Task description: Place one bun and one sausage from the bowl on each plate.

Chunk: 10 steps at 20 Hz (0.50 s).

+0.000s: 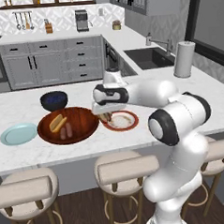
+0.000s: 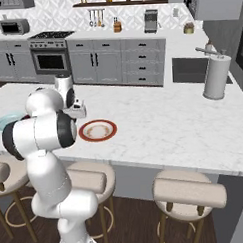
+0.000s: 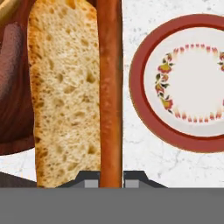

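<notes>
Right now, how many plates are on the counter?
2: a blue plate left of the wooden bowl, and a red-rimmed plate right of it, beside the end effector.

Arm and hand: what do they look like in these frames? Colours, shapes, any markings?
The arm is glossy white in rounded, tube-like segments, with dark grey-black bands and round caps at the joints. The hand is a boxy white and grey block; its two small dark finger tips are squared. No cables or markings visible.
</notes>
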### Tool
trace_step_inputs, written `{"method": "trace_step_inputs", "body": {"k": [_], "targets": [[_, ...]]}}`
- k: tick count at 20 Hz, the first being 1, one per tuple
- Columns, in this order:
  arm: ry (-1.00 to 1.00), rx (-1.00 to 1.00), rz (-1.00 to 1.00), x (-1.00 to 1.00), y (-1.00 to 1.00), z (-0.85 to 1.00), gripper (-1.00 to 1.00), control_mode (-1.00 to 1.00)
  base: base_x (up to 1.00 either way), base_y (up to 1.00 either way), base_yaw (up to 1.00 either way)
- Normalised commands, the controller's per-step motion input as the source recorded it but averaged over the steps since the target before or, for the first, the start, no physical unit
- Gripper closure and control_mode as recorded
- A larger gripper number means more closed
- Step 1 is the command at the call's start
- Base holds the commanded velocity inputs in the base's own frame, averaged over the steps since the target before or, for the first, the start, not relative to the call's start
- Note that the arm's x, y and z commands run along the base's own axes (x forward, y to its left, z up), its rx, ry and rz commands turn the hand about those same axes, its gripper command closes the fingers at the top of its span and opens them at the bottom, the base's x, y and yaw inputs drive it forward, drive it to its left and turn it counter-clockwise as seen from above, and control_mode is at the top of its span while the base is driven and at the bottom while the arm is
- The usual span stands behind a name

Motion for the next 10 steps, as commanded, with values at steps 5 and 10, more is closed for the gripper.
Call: {"method": "trace_step_inputs", "body": {"k": [5, 10], "targets": [[0.02, 0.0, -0.03, 0.07, -1.0, 0.05, 1.0, -1.0, 0.0, 0.0, 0.0], [0.13, 0.0, -0.01, 0.38, -0.86, -0.07, 1.0, -1.0, 0.0, 0.0, 0.0]]}}
